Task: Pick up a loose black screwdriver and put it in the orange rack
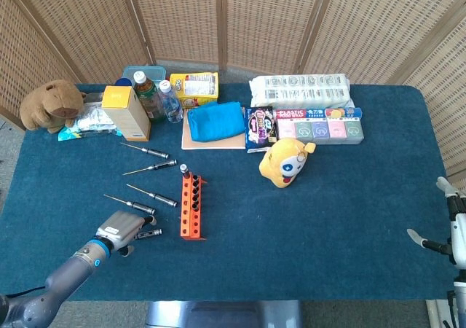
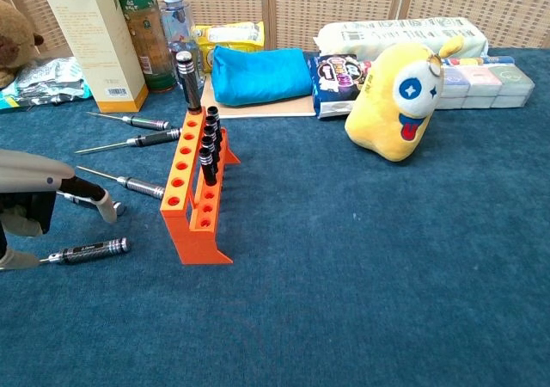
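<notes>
No loose screwdriver [image 2: 88, 250] is lifted yet: it lies on the counter [image 2: 361, 267] left of the rack [image 2: 194, 199], left hand [image 2: 34, 199] fingers spread beside it, holding nothing.

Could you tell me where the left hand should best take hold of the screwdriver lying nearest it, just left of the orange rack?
Grip the black knurled handle of the screwdriver, not the thin shaft. It lies flat on the table, handle end pointing toward the orange rack, so come from above, fingers closing across the handle. The left hand is above its shaft end and probably needs to shift toward the rack first.
</notes>
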Motion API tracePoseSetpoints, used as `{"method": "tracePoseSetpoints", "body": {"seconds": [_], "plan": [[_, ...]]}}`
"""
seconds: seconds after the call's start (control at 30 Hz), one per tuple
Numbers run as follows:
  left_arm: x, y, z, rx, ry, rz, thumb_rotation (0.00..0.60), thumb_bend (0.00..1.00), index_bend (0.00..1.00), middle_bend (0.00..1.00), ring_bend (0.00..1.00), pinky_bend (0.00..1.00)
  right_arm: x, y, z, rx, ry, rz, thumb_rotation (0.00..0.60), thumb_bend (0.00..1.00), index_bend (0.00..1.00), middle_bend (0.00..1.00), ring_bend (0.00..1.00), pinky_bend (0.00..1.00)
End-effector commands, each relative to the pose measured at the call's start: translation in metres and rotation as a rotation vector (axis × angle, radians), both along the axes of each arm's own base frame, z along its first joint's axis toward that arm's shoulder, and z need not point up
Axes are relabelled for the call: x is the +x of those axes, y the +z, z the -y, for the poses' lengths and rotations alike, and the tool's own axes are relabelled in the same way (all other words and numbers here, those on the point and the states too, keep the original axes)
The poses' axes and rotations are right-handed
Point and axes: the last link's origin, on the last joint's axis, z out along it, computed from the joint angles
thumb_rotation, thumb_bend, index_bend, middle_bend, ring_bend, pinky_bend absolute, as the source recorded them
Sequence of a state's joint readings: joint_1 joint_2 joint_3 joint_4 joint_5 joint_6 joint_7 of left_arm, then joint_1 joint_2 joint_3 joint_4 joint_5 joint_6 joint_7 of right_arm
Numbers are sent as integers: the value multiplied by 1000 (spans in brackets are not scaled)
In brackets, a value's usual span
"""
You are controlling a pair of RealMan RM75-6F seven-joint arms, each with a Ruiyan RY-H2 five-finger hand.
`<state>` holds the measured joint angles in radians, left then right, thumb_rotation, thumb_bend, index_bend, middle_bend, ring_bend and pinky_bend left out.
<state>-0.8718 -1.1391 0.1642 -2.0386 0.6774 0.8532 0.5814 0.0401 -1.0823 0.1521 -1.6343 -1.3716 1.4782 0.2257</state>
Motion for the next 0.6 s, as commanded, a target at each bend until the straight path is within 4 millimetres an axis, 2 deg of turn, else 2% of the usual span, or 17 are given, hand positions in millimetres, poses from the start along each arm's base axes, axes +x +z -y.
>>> {"method": "tracePoseSetpoints", "body": {"seconds": [0.03,0.23,0.6], "plan": [[-1,-4,-1,4,-7,-9,600,330,195,1000,1000,986,0,0,0,-2,0,0,600,90,14,150,128,69],[0,-14,0,-4,-23,-26,600,330,194,1000,1000,986,-1,2,-1,-7,-3,2,600,91,14,149,128,69],[2,-18,4,-29,-10,-66,600,332,194,1000,1000,986,-1,6,-2,-16,2,11,600,91,14,150,128,68]]}}
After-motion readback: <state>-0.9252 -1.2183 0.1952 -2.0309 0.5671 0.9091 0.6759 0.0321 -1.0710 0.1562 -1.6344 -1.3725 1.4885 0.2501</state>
